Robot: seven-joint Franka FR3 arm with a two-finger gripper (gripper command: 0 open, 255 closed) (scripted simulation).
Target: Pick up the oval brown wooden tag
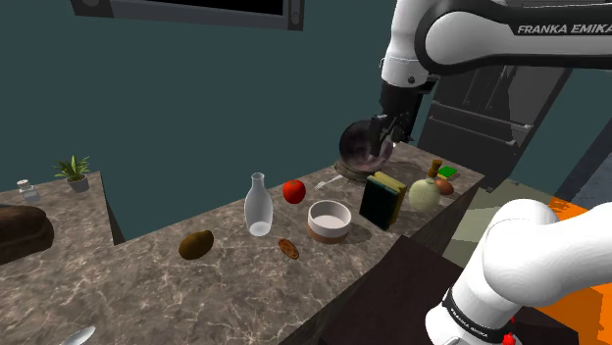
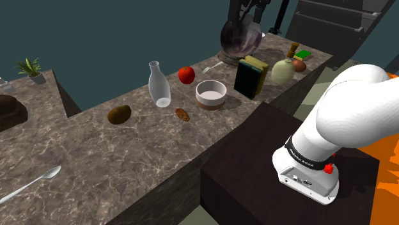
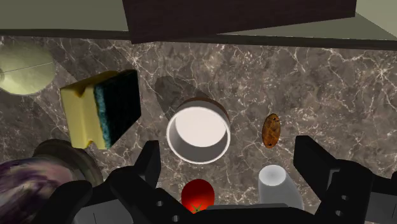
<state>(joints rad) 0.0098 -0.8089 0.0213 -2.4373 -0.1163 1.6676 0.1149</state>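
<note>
Dark marbled countertop carries, from the shoulder view's left, a brown potato, a clear glass bottle, then the oval brown tag lying flat well back from the front edge, between the bottle and a white bowl, touching neither. Farther right, the gripper hangs high beside a round glass vase, fingers apart and empty. Thin, stiff and probably light, the tag should be pinched across its narrow width from above; it may skid on the smooth stone.
</note>
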